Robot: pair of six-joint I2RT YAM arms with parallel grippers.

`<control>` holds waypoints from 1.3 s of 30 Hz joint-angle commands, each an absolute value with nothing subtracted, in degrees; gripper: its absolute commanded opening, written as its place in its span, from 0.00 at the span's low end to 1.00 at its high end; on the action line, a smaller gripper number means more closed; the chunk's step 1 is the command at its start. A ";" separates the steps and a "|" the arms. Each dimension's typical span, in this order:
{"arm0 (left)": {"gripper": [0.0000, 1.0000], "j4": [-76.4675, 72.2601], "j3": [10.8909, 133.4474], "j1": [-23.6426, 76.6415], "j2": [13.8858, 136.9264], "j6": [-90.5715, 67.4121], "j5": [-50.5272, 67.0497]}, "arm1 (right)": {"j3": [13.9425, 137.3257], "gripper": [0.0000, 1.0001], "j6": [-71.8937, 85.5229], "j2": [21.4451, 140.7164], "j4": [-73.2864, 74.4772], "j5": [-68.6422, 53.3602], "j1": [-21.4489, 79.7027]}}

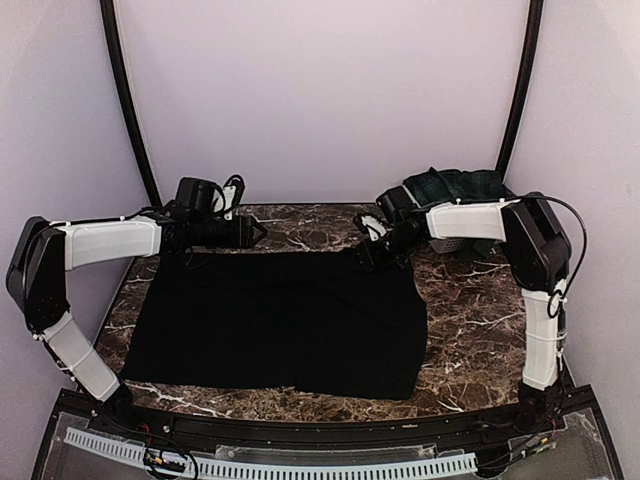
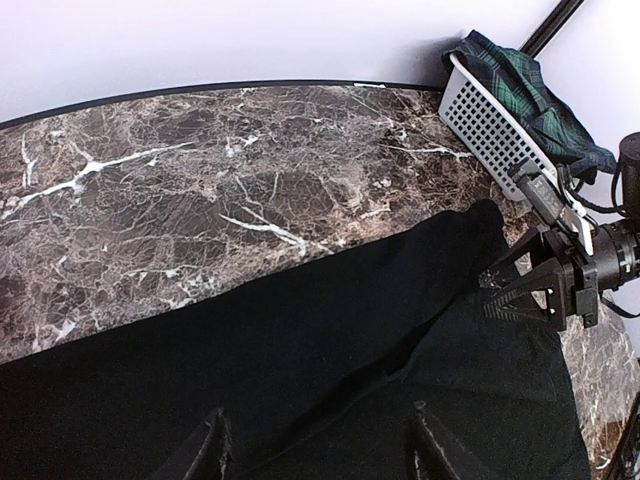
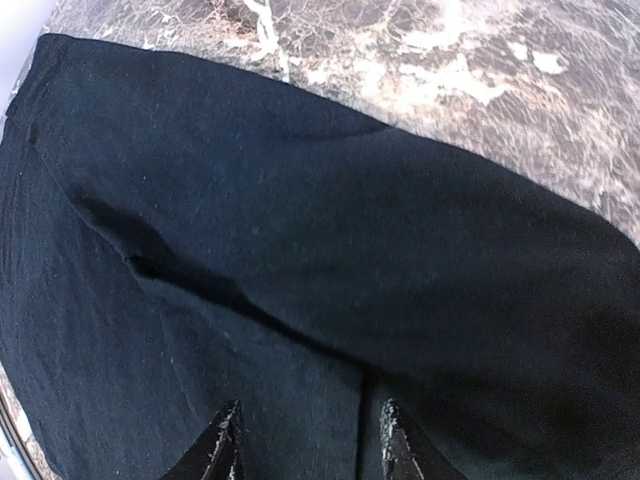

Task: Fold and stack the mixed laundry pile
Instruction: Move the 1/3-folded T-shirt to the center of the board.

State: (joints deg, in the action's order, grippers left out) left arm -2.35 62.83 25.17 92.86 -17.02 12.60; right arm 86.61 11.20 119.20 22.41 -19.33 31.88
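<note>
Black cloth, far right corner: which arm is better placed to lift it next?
Right. The right gripper is at that corner of the black cloth; the left gripper is further left.

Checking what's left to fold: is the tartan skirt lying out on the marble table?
No, the tartan skirt lies bunched in the white slatted basket.

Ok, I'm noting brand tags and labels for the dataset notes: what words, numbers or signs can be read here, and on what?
None can be read.
The black cloth shows no tag or print.
The white basket and the tartan skirt bear no lettering.
The small coloured part at the near edge is too small to make out.
</note>
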 commanded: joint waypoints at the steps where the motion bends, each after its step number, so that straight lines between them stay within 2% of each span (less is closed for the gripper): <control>1: 0.57 -2.47 62.17 25.01 89.79 -16.92 11.72 | 89.35 0.43 9.75 121.80 23.97 -19.39 32.08; 10: 0.57 -3.12 62.32 24.96 89.90 -17.43 11.91 | 89.54 0.43 9.85 123.97 24.51 -19.14 32.12; 14: 0.57 -3.42 62.35 24.96 90.03 -17.58 11.79 | 88.73 0.40 9.91 123.58 23.72 -22.25 32.16; 18: 0.57 -3.55 62.00 24.96 89.98 -17.50 11.22 | 88.10 0.25 9.84 121.80 22.95 -24.73 32.26; 23: 0.57 -3.52 61.79 24.87 89.92 -17.51 10.97 | 87.78 0.00 9.95 119.52 23.30 -26.00 32.34; 31: 0.58 -2.03 61.46 24.11 88.18 -17.29 8.17 | 84.28 0.00 11.68 112.11 22.01 -28.00 35.64; 39: 0.59 -0.38 61.11 22.44 87.45 -17.98 7.22 | 83.81 0.00 13.90 112.10 22.42 -28.31 39.94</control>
